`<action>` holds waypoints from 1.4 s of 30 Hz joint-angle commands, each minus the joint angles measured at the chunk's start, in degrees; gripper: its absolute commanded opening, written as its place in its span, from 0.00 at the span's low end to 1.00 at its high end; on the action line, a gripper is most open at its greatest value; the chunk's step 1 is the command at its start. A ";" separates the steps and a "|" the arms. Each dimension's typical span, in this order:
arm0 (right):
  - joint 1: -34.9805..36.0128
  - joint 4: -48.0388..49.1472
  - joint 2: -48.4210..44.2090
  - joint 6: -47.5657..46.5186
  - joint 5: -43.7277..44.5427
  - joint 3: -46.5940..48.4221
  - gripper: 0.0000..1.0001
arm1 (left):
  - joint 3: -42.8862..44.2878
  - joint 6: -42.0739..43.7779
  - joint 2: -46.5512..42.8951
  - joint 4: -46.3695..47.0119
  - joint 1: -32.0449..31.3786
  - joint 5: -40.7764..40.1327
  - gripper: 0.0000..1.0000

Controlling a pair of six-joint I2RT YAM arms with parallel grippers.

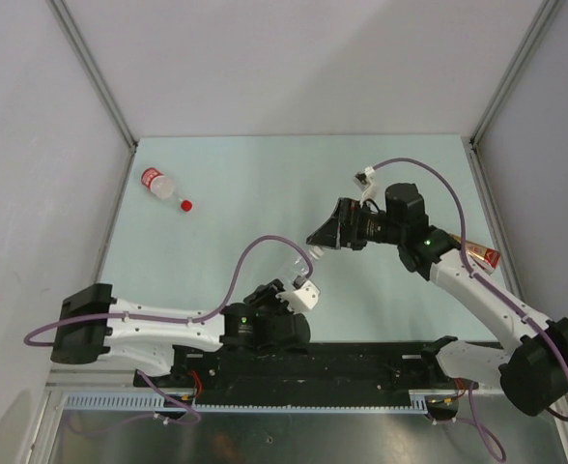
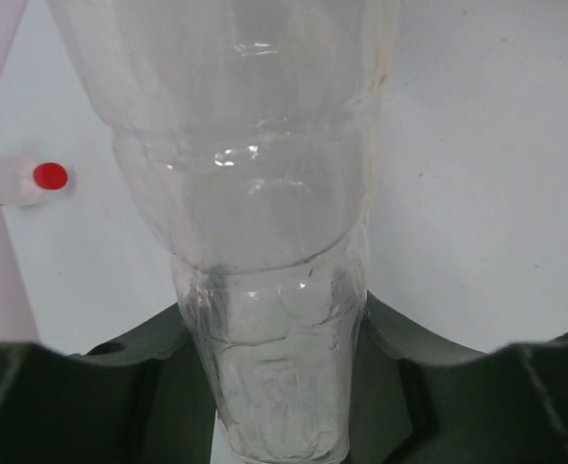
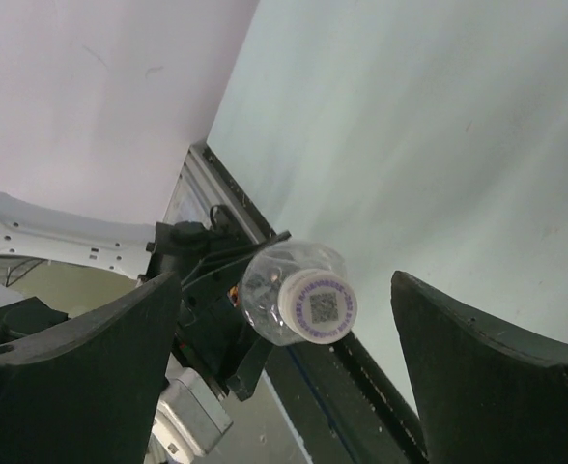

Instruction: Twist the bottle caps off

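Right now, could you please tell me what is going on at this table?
The left gripper is clamped on the clear crinkled bottle, presenting its white cap to the right gripper, whose open fingers flank the cap without touching it. The cap is still on. A red-capped bottle lies at the table's far left, and a third bottle lies by the right edge.
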 commanded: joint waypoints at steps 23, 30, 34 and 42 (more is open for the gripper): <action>-1.99 -3.69 3.39 -3.06 -9.85 1.06 0.32 | 5.20 -3.50 4.64 -4.50 -2.36 -7.02 0.01; -1.91 -0.82 3.08 -3.02 -12.45 0.64 0.02 | 6.05 -3.67 5.48 -4.67 -2.51 -7.18 0.00; -1.90 -0.96 2.42 -4.45 -13.03 0.54 0.00 | 6.04 -4.57 3.91 -4.52 -2.50 -5.25 0.00; -1.44 0.22 -0.60 -8.43 -15.17 0.44 0.00 | 6.49 -2.10 -3.03 0.24 -2.50 4.55 0.00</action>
